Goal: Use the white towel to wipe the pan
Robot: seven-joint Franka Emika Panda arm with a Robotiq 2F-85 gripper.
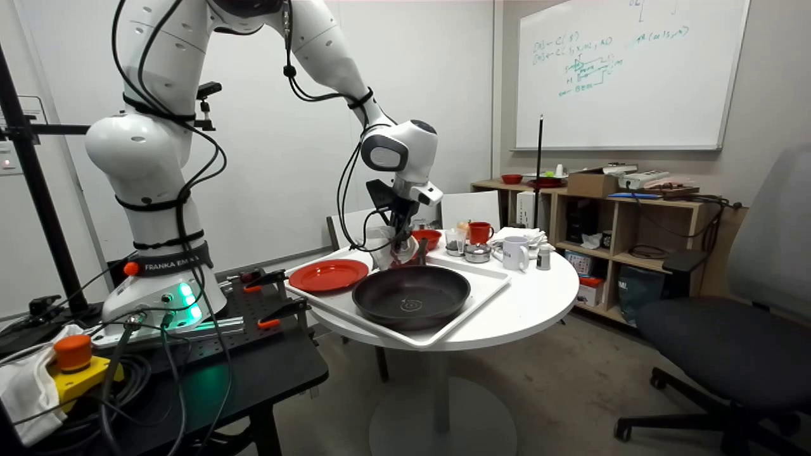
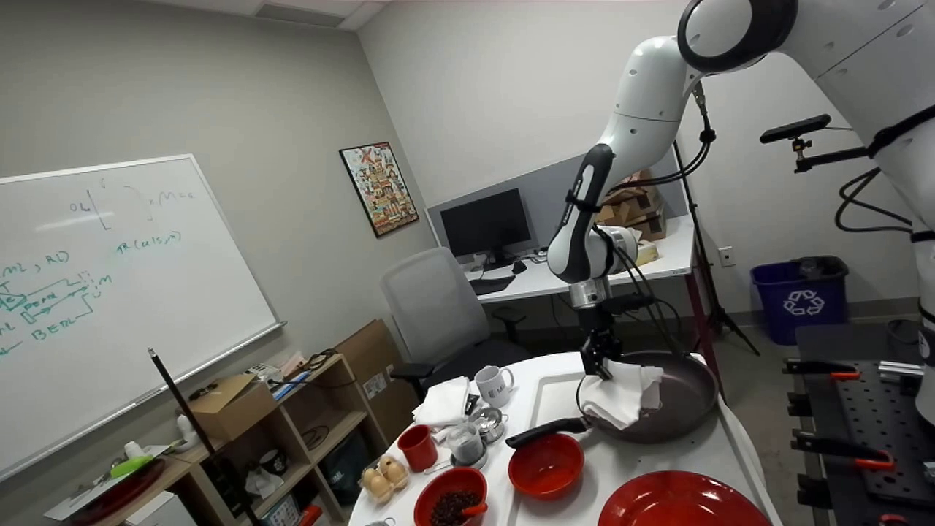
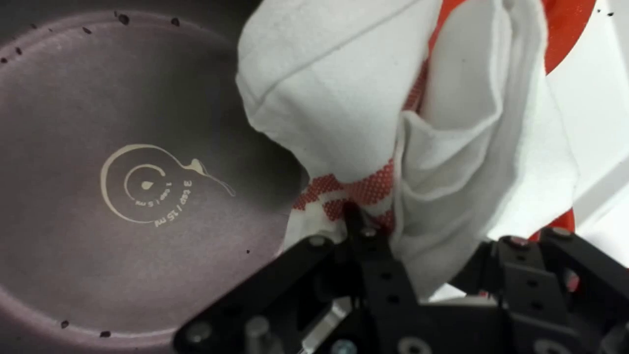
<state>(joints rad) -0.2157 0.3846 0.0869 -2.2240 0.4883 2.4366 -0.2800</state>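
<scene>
The white towel [image 2: 621, 398] hangs lengthwise downward from fingers [image 3: 381, 270] pinched tight on it, by the pan [image 1: 412, 294], whose handle [image 2: 544, 432] points past a red bowl [image 2: 546, 467]. The wrist view crops the towel; whether it touches the pan is unclear.

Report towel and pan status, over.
End effector shut on white towel. Pan close by, contact with towel unclear. Red bowl beside pan handle, possible obstacle.

We find open room over the pan [image 3: 98, 265], left side of the wrist view, the white towel [image 3: 329, 108] obstructing upper centre to right, red bowl [image 2: 546, 469] and pan handle [image 2: 542, 432] blocking lower centre in an exterior view, red plate [image 2: 679, 504] barring lower right.
</scene>
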